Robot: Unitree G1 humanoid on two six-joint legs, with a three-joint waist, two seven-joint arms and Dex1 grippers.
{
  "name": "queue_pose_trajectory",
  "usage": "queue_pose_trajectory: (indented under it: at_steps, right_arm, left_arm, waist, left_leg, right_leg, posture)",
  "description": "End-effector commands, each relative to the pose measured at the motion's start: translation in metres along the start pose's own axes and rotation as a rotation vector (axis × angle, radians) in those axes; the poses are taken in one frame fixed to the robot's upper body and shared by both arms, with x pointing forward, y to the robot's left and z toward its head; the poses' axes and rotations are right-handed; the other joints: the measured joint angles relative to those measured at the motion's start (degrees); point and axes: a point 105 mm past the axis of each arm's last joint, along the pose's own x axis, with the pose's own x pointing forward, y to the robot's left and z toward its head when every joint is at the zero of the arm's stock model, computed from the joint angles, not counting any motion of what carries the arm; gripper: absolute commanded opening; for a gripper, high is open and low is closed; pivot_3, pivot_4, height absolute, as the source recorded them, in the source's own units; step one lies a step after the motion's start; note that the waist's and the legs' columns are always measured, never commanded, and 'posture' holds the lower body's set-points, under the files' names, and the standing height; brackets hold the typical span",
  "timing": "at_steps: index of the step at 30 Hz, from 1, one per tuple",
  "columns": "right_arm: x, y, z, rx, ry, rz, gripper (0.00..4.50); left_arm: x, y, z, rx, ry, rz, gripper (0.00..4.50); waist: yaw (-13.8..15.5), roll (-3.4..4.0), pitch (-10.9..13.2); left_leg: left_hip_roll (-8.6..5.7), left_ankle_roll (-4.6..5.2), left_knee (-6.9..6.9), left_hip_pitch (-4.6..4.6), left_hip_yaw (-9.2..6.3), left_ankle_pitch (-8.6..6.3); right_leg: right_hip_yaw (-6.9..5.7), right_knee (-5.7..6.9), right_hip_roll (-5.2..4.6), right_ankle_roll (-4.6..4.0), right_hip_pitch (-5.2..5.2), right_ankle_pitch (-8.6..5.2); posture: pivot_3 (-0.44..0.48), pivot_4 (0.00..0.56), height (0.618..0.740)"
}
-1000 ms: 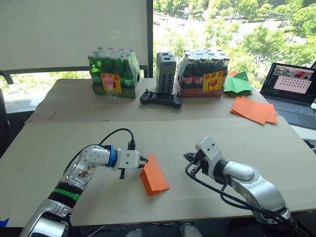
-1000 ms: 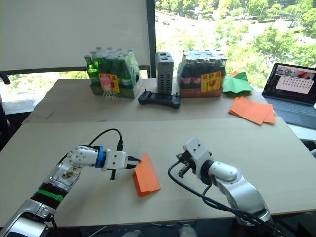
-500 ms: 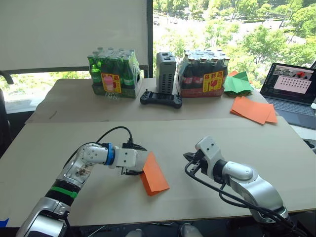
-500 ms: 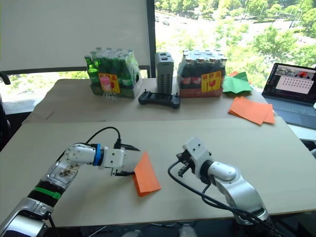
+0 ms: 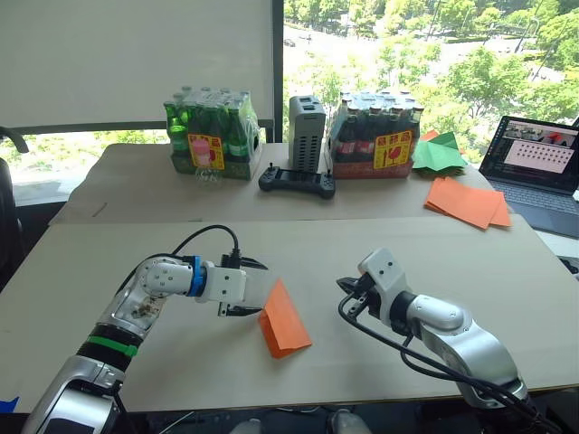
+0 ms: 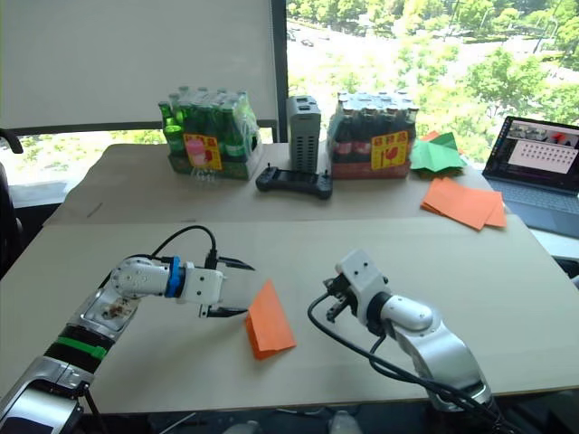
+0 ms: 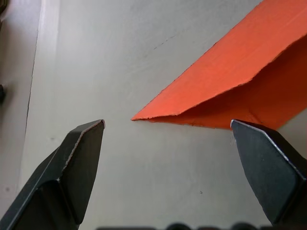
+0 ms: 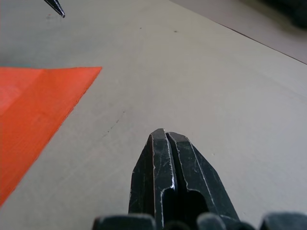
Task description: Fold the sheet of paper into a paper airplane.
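the left gripper [image 5: 255, 287] is now backing off the sheet of paper [image 5: 284, 321], its fingers spreading wide after pressing it a moment ago. the folded orange sheet is lying on the table [image 5: 362, 244], just beyond those fingertips. it looks light, thin and easily creased; the pointed corner seems best to pinch. the right gripper [image 5: 346, 287] is sitting clenched, well apart.

Green bottle pack [image 5: 210, 136], far table edge: yellow-red label [image 5: 206, 150] showing, characters unreadable. Dark bottle pack [image 5: 374, 134] beside it: similar label [image 5: 391, 149], unreadable. Laptop screen [image 5: 539, 154], right edge: content displaying, text illegible.
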Motion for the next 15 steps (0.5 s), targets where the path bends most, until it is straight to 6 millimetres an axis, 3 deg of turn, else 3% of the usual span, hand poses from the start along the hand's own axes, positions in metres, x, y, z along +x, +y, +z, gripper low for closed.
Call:
queue_pose_trajectory:
  at_steps: [1,4,15]
  right_arm:
    - [-0.003,-0.003,0.012,-0.025,-0.053,-0.027,0.0]
    - [-0.004,-0.002,0.011,-0.021,-0.053,-0.036,0.0]
    - [-0.008,-0.001,0.008,-0.011,-0.049,-0.064,0.0]
  left_arm:
    - [0.002,0.007,0.001,0.084,-0.018,-0.036,4.48]
    - [0.008,0.011,0.002,0.129,-0.047,-0.068,3.7]
    - [0.018,0.011,0.001,0.184,-0.077,-0.111,0.04]
  waist:
    - [-0.03,0.0,0.0]
    - [0.0,0.0,0.0]
    - [-0.17,0.0,0.0]
  left_leg:
    - [0.0,0.0,0.0,0.0,0.0,0.0]
    - [-0.02,0.0,0.02,-0.02,0.01,0.0]
    - [-0.02,0.02,0.08,-0.02,0.03,-0.01]
  right_leg:
    - [0.0,-0.01,0.0,0.0,0.0,0.0]
    - [0.0,0.01,0.0,0.0,0.0,0.0]
    - [0.01,0.08,-0.01,0.01,-0.02,0.0]
  posture:
    - [0.0,0.15,0.699]
    - [0.0,0.15,0.699]
    - [0.0,0.15,0.699]
